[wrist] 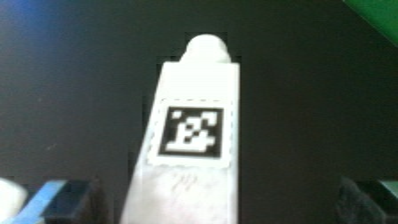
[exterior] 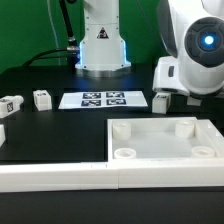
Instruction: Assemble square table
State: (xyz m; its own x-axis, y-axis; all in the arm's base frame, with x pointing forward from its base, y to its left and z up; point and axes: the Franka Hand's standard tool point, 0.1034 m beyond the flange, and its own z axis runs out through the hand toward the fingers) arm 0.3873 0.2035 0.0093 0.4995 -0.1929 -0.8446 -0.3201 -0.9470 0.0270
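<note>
Ext. view: the square table top (exterior: 165,140) is laid flat on the black table (exterior: 40,135) at approx. 5 o'clock, sockets up. The marker board (exterior: 103,99) is seen at centre. A first leg (exterior: 12,103) and a second leg (exterior: 41,98) are placed at 9 o'clock. White bars (exterior: 60,175) are laid along 7 o'clock. The jaws hang at 3 o'clock, over a third leg (exterior: 160,101).

Wrist view: the third leg (wrist: 196,130), tag visible, is seen btw. the fingers (wrist: 63,200). The jaws are released: one finger is near the leg, the other well apart, no contact is seen.
</note>
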